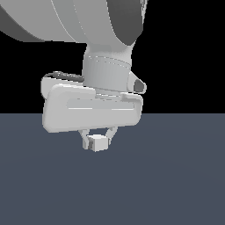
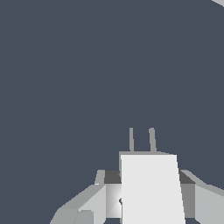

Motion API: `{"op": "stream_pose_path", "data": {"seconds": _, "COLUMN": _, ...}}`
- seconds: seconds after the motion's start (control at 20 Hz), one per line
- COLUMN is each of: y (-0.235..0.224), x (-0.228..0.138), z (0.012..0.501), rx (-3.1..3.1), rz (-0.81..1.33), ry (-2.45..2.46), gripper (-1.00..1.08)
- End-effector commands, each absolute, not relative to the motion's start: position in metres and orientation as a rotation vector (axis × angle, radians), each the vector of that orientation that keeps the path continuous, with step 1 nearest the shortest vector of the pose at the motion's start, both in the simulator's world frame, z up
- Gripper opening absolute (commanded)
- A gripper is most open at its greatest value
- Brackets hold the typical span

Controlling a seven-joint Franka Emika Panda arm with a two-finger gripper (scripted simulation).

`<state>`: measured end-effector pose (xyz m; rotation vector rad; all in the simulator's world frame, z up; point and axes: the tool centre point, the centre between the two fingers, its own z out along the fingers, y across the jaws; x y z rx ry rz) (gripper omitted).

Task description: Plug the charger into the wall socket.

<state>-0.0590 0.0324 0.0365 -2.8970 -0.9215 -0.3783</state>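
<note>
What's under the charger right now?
Only bare dark floor shows below the charger, which hangs between the gripper fingers. The spot straight beneath it is hidden in the wrist view by the charger itself. Only a corner of the socket is visible, at the top right of the wrist view.

No readable text, labels, numbers or signs anywhere.

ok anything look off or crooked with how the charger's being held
Nothing stands out. The charger sits squarely in the tool, one finger on each side, and its two prongs stick out straight and parallel. It hangs above the floor. The wall socket just shows at the top right corner of the wrist view.
</note>
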Motion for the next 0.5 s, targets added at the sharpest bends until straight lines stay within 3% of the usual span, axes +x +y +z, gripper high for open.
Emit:
{"op": "stream_pose_path", "data": {"seconds": 0.0, "y": 0.038, "x": -0.054, "z": 0.042, "rx": -2.927, "rz": -0.385, "ry": -0.84, "gripper": -1.0}}
{"op": "stream_pose_path", "data": {"seconds": 0.45, "y": 0.052, "x": -0.035, "z": 0.06, "rx": -3.015, "rz": -0.399, "ry": -0.562, "gripper": -1.0}}
